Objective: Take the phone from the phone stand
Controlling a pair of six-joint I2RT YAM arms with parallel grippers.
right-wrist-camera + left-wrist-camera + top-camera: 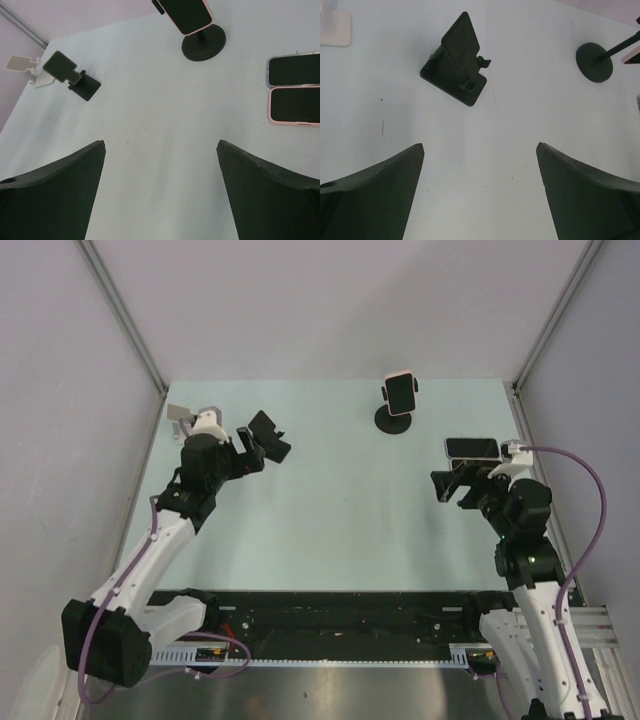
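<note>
Fingers of left gripper spread wide, nothing between them; right gripper same, jaws apart, empty; both hover over the table. Phones: three; target phone, pink case, sits in the round-base stand, top centre of right wrist view, not yet removed; two flat phones, grey-edged phone and pink-edged phone, side by side at right edge. Stands: three; black folding stand upper centre of left wrist view; white stand just beside it, upper left.
</note>
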